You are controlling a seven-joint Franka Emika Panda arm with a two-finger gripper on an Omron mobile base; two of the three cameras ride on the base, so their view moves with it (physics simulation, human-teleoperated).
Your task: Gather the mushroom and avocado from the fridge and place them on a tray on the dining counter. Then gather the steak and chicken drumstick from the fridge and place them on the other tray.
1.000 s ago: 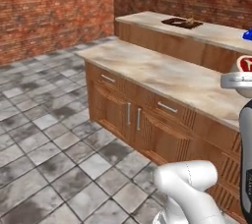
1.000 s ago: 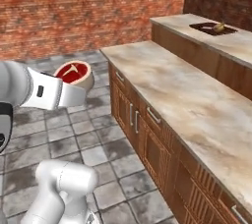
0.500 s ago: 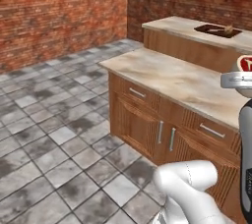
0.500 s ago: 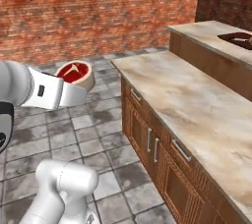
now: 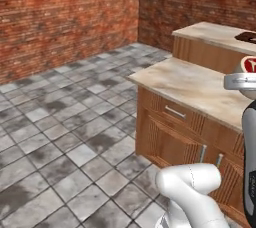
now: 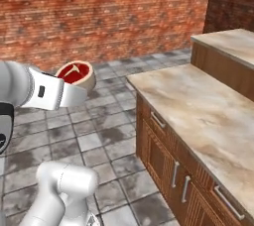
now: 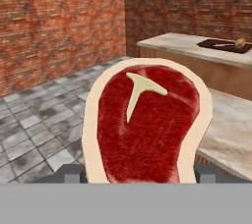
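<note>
My gripper (image 7: 137, 181) is clamped on the steak (image 7: 145, 122), which stands upright between my fingers with its flat red face toward the hand camera and its long axis running from 6 up to 12 o'clock. What matters for the coming move is where the dark brown tray (image 7: 224, 45) lies: in the hand view it sits at about 1 o'clock from the steak, well apart, on the far dining counter (image 7: 187, 42). A small tan lump (image 7: 240, 42) rests on the tray's far end. The nearer island (image 7: 231, 134) lies between me and that counter at 3 to 4 o'clock, so I judge I must carry the steak past it.
</note>
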